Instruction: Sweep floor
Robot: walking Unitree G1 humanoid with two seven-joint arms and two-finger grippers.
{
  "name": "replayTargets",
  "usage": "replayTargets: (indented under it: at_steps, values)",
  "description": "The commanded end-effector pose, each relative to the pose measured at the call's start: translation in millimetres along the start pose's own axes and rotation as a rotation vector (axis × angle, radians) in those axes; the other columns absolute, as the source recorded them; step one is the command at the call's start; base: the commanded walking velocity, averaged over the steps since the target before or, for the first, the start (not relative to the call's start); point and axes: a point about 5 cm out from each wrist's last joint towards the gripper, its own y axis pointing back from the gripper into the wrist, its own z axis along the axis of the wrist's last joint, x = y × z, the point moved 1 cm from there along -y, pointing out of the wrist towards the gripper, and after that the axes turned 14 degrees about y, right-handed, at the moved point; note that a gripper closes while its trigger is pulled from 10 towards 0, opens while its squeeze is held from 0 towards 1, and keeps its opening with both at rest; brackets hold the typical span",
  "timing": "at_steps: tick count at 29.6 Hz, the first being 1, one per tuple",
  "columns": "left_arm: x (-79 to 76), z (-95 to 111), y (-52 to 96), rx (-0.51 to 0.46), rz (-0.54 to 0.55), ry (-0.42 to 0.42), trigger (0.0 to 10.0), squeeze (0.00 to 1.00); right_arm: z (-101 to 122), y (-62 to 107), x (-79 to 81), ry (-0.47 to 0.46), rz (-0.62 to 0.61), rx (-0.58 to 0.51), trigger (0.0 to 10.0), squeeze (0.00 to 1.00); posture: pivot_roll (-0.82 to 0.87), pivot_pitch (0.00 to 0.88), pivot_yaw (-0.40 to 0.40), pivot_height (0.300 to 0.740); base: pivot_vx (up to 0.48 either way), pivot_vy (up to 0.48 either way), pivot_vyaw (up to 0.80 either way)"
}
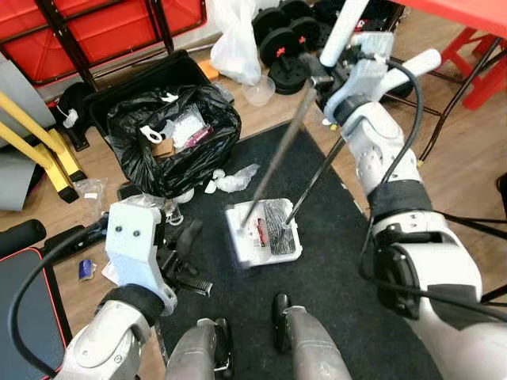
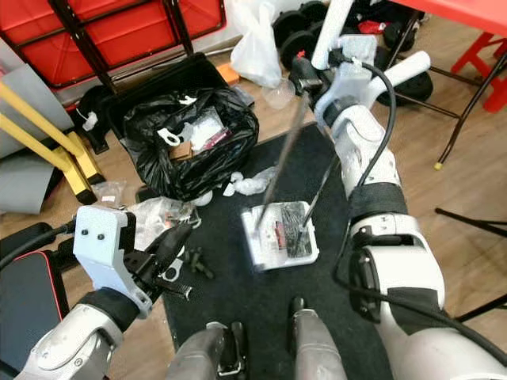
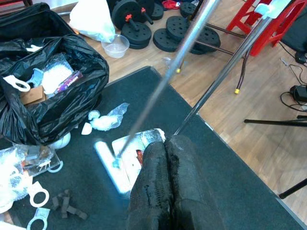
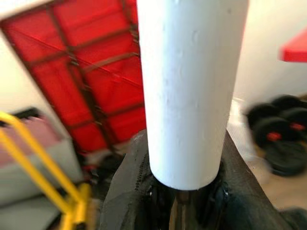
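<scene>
Left hand [image 3: 165,191], fingers pressed together, hangs at 7 o'clock of the white dustpan [image 1: 263,232] lying on the black mat [image 1: 333,261]; right hand [image 4: 177,191] at 1 o'clock clamps the white broom handle [image 4: 192,86].

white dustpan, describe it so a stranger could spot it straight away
Start at the dark mat on the wooden floor. Near its middle, ahead of the robot's feet, lies the white dustpan. Unlike the loose wrappers beside the black rubbish bag, it is flat, rectangular, and has a metal pole rising from it.
</scene>
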Motion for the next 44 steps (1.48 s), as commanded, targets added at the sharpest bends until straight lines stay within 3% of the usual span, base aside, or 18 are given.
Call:
replayTargets:
  at_steps: [1,4,5,8,10,16,19,21,24,25,26,27,29,32,33,35,38,44]
  values:
    - [1.8,-3.8,1.6,0.018,0.008,-0.003,10.0,0.00,9.7,-1.2,1.6,-0.042,0.021,-0.050,10.0,0.00,0.02,0.292,-0.021,0.740,0.000,0.000,0.00]
    - [2.2,-3.3,0.8,0.016,0.006,-0.005,10.0,0.00,13.3,-1.3,5.0,-0.059,0.049,-0.067,10.0,0.00,0.02,0.286,-0.021,0.740,0.000,0.000,0.00]
    - [3.8,-2.0,-2.0,0.005,0.003,-0.010,10.0,0.00,17.7,2.3,13.9,-0.018,0.150,-0.084,10.0,0.00,0.01,0.249,-0.023,0.740,0.000,0.000,0.69]
    - [4.8,-0.9,-4.1,-0.003,0.001,-0.013,10.0,0.00,20.4,5.6,21.2,0.011,0.226,-0.094,10.0,0.00,0.01,0.249,-0.023,0.740,0.000,0.000,0.69]
    - [8.8,0.6,-9.0,-0.017,0.002,-0.019,10.0,0.00,20.8,17.0,35.5,0.032,0.408,-0.085,10.0,0.00,-0.01,0.216,-0.027,0.740,0.000,0.000,0.76]
    - [21.4,3.6,-13.6,-0.050,0.038,-0.009,10.0,0.00,15.7,41.4,39.5,0.113,0.556,-0.041,10.0,0.00,-0.04,0.154,-0.028,0.740,0.000,0.000,0.77]
    - [24.8,2.5,-14.9,-0.050,0.051,-0.011,10.0,0.00,8.4,48.1,39.1,0.124,0.564,-0.011,10.0,0.00,-0.04,0.140,-0.030,0.740,0.000,0.000,0.77]
    - [28.6,-7.2,-11.4,-0.025,0.071,0.002,10.0,0.00,-12.5,69.1,44.3,0.107,0.558,0.059,10.0,0.00,-0.06,0.099,-0.035,0.740,0.000,0.000,0.77]
    - [28.6,-7.2,-11.4,-0.025,0.071,0.002,10.0,0.00,-12.5,69.1,44.3,0.107,0.558,0.059,10.0,0.00,-0.06,0.099,-0.035,0.740,0.000,0.000,0.77]
    - [29.7,-13.7,-8.4,-0.009,0.085,0.002,10.0,0.00,-24.0,84.2,47.8,0.090,0.554,0.084,10.0,0.00,-0.06,0.081,-0.040,0.740,0.000,0.000,0.77]
    - [29.7,-13.7,-8.4,-0.009,0.085,0.002,10.0,0.00,-24.0,84.2,47.8,0.090,0.554,0.084,10.0,0.00,-0.06,0.081,-0.040,0.740,0.000,0.000,0.77]
    - [30.4,-19.9,-6.6,0.001,0.103,0.013,10.0,0.00,-33.3,100.2,47.7,0.051,0.535,0.103,10.0,0.00,-0.07,0.052,-0.048,0.740,0.000,0.000,0.77]
    - [31.0,-26.0,-4.9,0.012,0.121,0.022,10.0,0.00,-38.5,113.5,46.5,0.018,0.515,0.118,10.0,0.00,-0.08,0.041,-0.045,0.740,0.000,0.000,0.76]
    - [31.0,-26.0,-4.9,0.012,0.121,0.022,10.0,0.00,-38.5,113.5,46.5,0.018,0.515,0.118,10.0,0.00,-0.08,0.041,-0.045,0.740,0.000,0.000,0.76]
    - [30.9,-32.8,-1.9,0.024,0.128,0.044,10.0,0.00,-41.6,125.8,47.0,-0.003,0.509,0.134,10.0,0.00,-0.10,0.011,-0.033,0.740,0.000,0.000,0.76]
    - [30.9,-32.8,-1.9,0.024,0.128,0.044,10.0,0.00,-41.6,125.8,47.0,-0.003,0.509,0.134,10.0,0.00,-0.10,0.011,-0.033,0.740,0.000,0.000,0.76]
    - [29.8,-43.9,2.9,0.050,0.124,0.061,10.0,0.00,-49.7,141.7,51.8,-0.037,0.486,0.179,10.0,0.00,-0.10,0.000,-0.016,0.740,0.000,0.000,0.75]
    - [32.3,-42.8,-6.8,0.024,0.117,0.060,10.0,0.00,-57.6,142.1,55.2,-0.028,0.469,0.215,10.0,0.00,-0.10,0.000,-0.019,0.740,0.000,0.000,0.76]
